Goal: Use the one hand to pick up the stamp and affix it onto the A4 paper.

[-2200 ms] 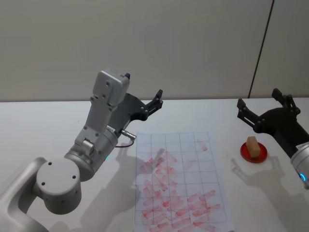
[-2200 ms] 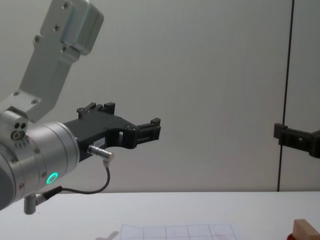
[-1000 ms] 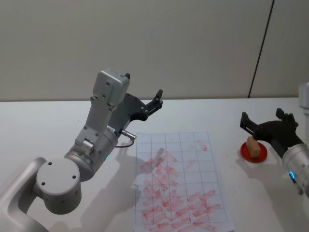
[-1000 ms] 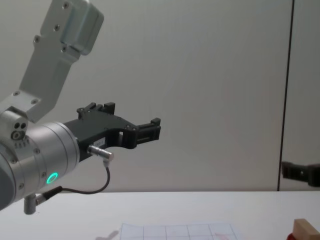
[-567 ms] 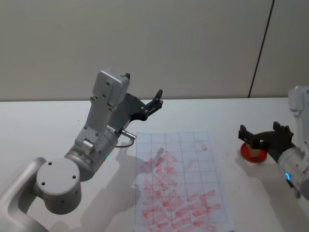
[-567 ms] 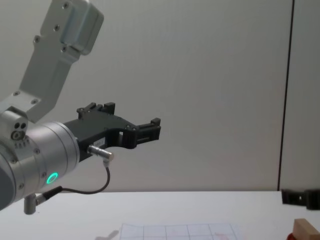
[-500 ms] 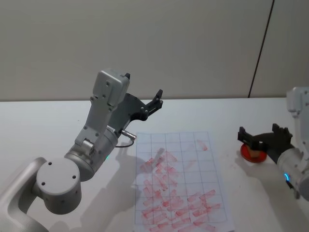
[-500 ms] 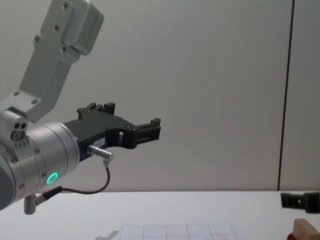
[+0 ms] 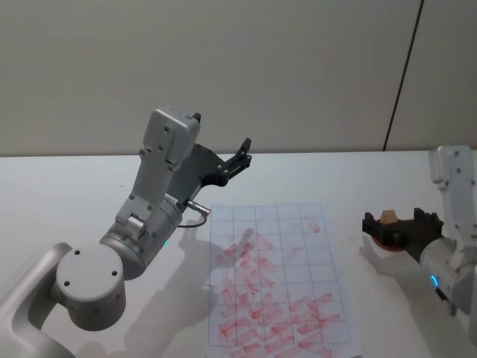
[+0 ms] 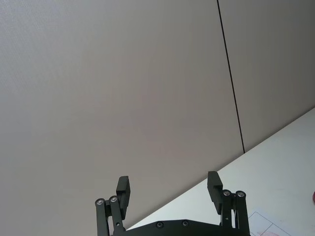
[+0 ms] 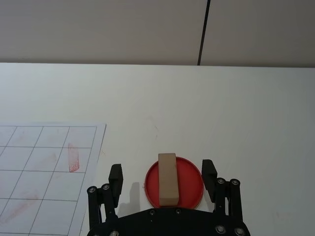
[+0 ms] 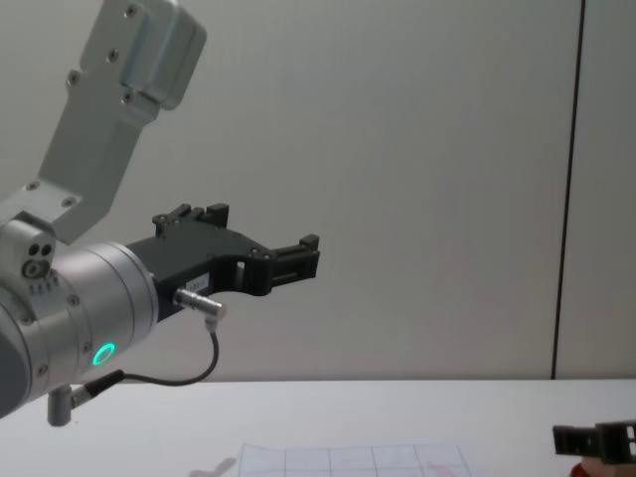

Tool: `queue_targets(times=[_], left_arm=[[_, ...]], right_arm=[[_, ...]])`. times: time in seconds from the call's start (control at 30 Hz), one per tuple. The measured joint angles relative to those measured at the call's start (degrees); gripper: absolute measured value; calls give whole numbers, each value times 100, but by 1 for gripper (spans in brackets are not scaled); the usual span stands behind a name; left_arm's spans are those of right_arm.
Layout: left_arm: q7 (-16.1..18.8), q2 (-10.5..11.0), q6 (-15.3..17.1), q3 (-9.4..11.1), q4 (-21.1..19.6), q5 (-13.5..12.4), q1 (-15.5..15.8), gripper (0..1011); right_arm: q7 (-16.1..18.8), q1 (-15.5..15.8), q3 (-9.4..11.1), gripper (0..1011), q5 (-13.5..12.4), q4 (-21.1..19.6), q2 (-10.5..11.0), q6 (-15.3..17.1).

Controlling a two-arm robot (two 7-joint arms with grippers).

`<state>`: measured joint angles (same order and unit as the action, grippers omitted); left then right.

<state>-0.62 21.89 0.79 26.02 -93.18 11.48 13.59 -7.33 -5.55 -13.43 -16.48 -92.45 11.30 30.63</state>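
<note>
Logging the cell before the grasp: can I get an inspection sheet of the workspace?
Surface: flat white table.
Job's things: tan wooden stamp block upright on a flat red round disc; white gridded A4 paper with pink-red marks, flat, apart from the disc.
Clutter: nothing seen.
Grippers: black right gripper open, fingers flanking the stamp, not touching; black left gripper open, raised, idle.
Cables: black cable looping by the left wrist.
Surroundings: beige wall with a dark vertical seam.
</note>
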Motion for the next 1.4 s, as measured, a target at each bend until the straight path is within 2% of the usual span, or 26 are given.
queue_targets(times=[0.2,0.23,0.27,0.4,0.43,0.47,0.5,0.57,0.6,0.67,0.7,0.93,1.4], left_arm=[[0,0,0,0,0,0,0,1001],[0,0,0,0,0,0,0,1001],[0,0,0,0,0,0,0,1001],[0,0,0,0,0,0,0,1001],[0,0,0,0,0,0,0,1001],[0,0,0,0,0,0,0,1001],[0,0,0,0,0,0,0,1001],[0,0,0,0,0,0,0,1001],[0,0,0,0,0,0,0,1001],[0,0,0,0,0,0,0,1001],[0,0,0,0,0,0,0,1001],[0,0,0,0,0,0,0,1001],[0,0,0,0,0,0,0,1001]], right_arm=[[-37,-17,1,902,6,83,-40,79],[-41,-21,1,846,6,95,-45,89],[-45,-25,3,846,7,107,-50,97],[-62,-53,10,704,11,184,-86,132],[-64,-58,11,704,12,197,-90,137],[-67,-66,13,644,15,221,-100,145],[-67,-66,13,644,15,221,-100,145],[-70,-88,15,545,26,272,-125,155],[-70,-88,15,545,26,272,-125,155],[-70,-109,18,485,39,312,-145,158],[-70,-113,18,424,43,318,-148,158],[-79,-153,26,233,71,384,-187,160],[-126,-257,80,218,-17,575,-287,271]])
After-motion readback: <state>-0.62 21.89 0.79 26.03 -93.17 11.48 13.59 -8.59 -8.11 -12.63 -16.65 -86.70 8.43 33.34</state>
